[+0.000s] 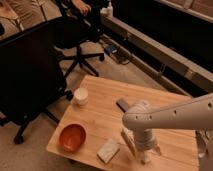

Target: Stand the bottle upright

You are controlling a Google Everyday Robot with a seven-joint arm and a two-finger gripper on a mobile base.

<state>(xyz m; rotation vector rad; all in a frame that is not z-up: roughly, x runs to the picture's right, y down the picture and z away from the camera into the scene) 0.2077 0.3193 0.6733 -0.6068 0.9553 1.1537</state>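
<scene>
1. A black office chair (30,75) stands on the floor at the far left, its broad back turned toward the camera. A second office chair (82,37) stands farther back.
2. The wooden surface (102,117) fills the lower middle, and its left corner comes near the first chair.
3. A short white cup (80,96) stands upright near the far left edge of the surface.
4. A red bowl (73,137) sits mouth up near the front left corner, well apart from the cup.
5. A flat white box (108,150) lies at the front edge, just right of the bowl.
6. A dark remote (122,104) lies flat farther back, past the middle of the surface.
7. The bottle (128,139) lies on its side on the surface, not upright. It is between the white box and the robot's wrist, nearer the front edge than the remote.
   - It is small, slim and elongated, and pale whitish in colour.
   - Its long axis runs from back left to front right.
   - Any print on it is too small to make out.
   - Its right side is hidden behind the wrist.
8. The white arm (172,115) reaches in from the right, bends at a rounded joint above the bottle and points down at a slant. The pincer (146,156) is low over the surface near the front edge, just beside the bottle's right side. It is partly open, but I cannot tell whether it touches the bottle.
</scene>
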